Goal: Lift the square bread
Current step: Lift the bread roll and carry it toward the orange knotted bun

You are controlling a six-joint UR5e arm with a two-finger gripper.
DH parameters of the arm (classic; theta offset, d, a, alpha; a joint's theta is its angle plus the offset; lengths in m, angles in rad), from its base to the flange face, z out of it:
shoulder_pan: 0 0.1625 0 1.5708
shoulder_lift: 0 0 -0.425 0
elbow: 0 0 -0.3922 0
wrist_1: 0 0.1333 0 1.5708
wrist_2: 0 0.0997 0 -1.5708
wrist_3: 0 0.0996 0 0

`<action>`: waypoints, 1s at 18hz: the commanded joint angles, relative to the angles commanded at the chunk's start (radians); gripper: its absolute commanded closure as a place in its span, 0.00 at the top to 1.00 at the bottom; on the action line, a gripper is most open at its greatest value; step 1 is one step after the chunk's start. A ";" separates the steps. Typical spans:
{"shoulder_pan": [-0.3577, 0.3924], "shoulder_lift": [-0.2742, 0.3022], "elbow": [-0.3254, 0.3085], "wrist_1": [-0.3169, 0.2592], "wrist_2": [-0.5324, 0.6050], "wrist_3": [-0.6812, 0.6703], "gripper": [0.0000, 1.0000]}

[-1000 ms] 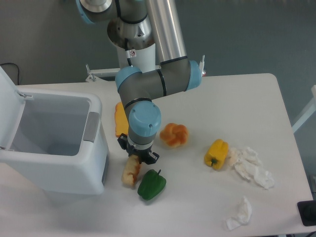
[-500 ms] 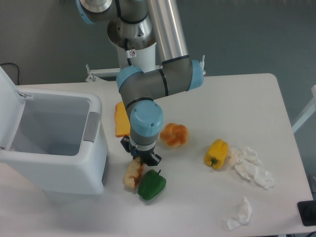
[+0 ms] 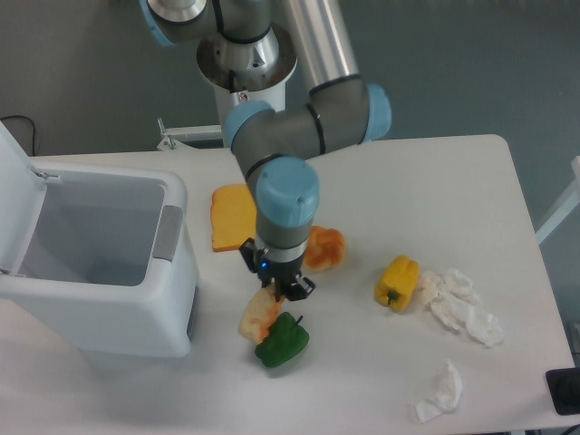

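The square bread [image 3: 256, 319] is a pale cream chunk with an orange-brown crust. It hangs tilted from my gripper, its lower end against the green pepper [image 3: 283, 341]. My gripper [image 3: 275, 292] points straight down onto the bread's upper end and is closed on it. The wrist leaves most of the fingers in view. The bread's lower end seems to touch the table or sit just above it.
A flat orange toast slice [image 3: 233, 217] lies behind the arm, and a knotted bun [image 3: 327, 246] is partly hidden by the wrist. A yellow pepper [image 3: 398, 281] and crumpled tissues [image 3: 462, 304] lie to the right. An open white bin [image 3: 100, 263] stands at left.
The arm has swung right, uncovering the toast slice and covering part of the bun. The gripper and the bread's upper end shifted right together, and the pepper was nudged slightly.
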 joint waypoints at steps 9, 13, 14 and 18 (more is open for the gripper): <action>0.094 0.109 0.048 -0.155 -0.017 0.253 0.35; 0.121 0.137 0.049 -0.189 -0.034 0.295 0.31; 0.126 0.138 0.051 -0.189 -0.035 0.296 0.31; 0.135 0.149 0.055 -0.192 -0.038 0.298 0.31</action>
